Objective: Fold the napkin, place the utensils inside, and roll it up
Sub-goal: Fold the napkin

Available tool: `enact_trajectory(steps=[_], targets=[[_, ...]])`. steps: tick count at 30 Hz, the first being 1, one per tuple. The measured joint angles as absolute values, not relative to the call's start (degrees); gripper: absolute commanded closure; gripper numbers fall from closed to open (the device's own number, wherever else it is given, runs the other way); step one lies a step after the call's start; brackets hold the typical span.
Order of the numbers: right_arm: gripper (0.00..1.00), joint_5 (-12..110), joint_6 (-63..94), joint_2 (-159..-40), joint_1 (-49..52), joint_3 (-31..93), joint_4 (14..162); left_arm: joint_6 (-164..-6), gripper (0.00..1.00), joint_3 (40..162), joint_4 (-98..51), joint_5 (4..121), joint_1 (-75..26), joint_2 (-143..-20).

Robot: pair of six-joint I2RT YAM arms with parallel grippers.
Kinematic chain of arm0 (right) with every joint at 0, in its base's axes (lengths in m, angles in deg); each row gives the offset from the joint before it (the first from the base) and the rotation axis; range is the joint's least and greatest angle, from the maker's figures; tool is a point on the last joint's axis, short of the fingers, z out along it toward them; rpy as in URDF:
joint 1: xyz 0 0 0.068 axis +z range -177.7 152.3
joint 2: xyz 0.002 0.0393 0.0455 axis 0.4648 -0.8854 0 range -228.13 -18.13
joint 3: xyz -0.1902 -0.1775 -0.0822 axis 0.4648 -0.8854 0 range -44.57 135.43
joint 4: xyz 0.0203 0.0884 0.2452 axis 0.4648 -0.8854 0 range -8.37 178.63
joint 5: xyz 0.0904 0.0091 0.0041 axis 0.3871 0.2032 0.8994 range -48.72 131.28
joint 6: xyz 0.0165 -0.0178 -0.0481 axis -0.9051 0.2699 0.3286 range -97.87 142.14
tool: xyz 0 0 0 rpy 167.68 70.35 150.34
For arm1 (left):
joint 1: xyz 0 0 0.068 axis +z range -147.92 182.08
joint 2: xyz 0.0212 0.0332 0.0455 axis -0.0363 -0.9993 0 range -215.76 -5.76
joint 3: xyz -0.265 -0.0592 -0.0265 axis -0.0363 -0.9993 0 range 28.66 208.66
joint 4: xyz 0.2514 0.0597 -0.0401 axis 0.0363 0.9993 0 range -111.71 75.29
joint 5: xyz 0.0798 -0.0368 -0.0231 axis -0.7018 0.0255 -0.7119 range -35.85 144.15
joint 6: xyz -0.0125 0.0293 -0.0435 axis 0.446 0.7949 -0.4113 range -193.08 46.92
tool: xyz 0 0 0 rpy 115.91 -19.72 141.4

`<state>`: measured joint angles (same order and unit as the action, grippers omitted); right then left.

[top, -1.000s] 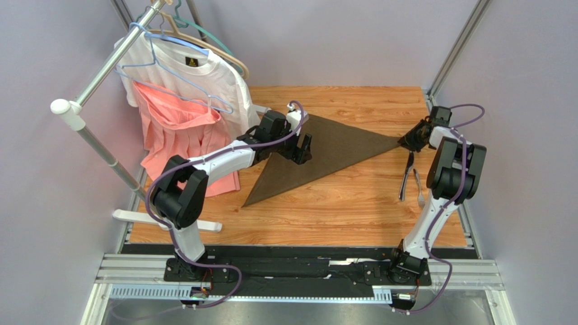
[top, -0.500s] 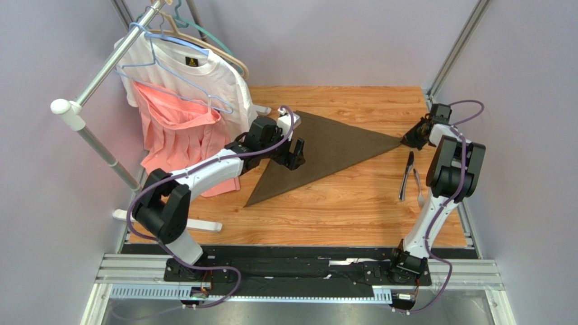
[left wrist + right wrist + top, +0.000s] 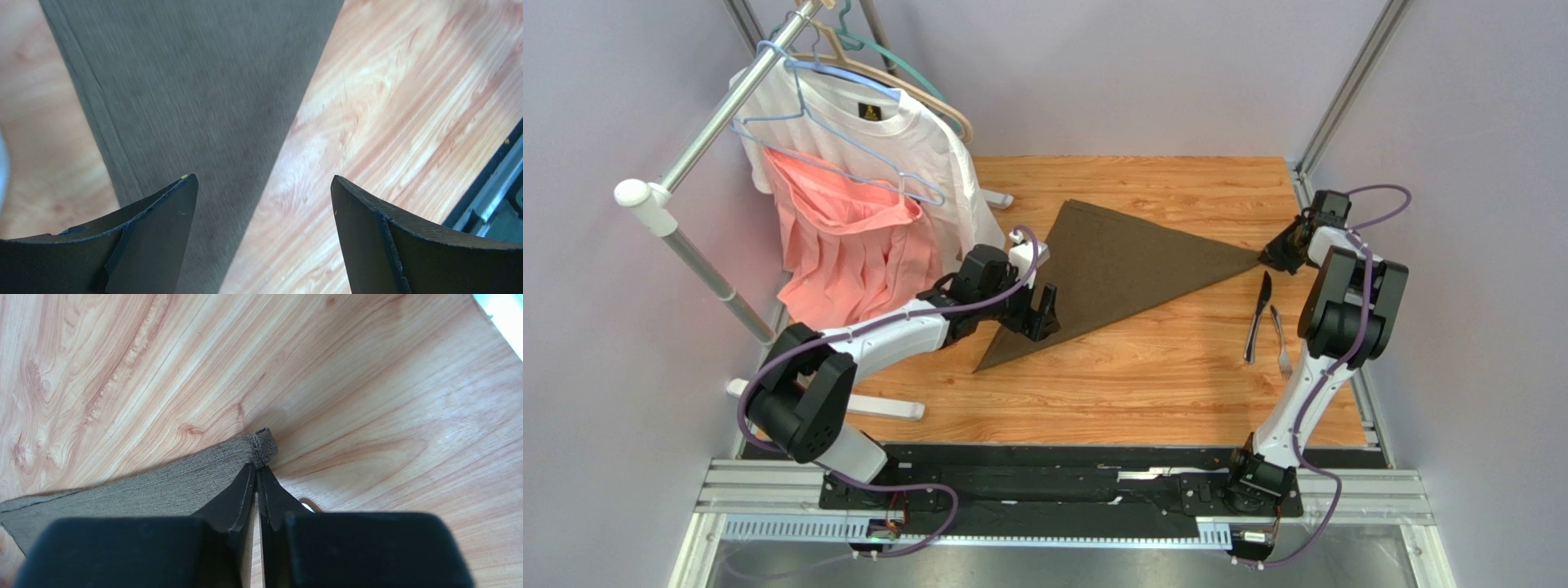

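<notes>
R claw (image 3: 256,469) pinching napkin (image 3: 1112,263) corner, L claw (image 3: 261,180) apart over napkin edge, tee neck label (image 3: 871,113) unreadable

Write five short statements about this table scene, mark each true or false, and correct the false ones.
1. The napkin lies on the table folded into a triangle. True.
2. The left gripper is shut on the napkin. False: it is open above the cloth and holds nothing.
3. The right gripper pinches the napkin's right corner. True.
4. The utensils lie on top of the napkin. False: they lie on bare wood to the right of it, apart from the cloth.
5. A white T-shirt hangs at the far left. True.
</notes>
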<state>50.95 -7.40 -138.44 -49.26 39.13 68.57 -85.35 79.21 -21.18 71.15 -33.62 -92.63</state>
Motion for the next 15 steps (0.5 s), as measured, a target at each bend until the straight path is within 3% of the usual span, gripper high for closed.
enact_trajectory(steps=[4,15], targets=[[0.62,50.53,-6.71,-137.88,-49.32,38.96,68.05,-87.21,0.11,75.36,-22.75,71.82,-33.62,-92.35],[0.55,50.40,-6.03,-130.71,-49.65,30.94,66.02,-88.87,0.12,70.90,-27.91,72.30,-34.02,-92.35]])
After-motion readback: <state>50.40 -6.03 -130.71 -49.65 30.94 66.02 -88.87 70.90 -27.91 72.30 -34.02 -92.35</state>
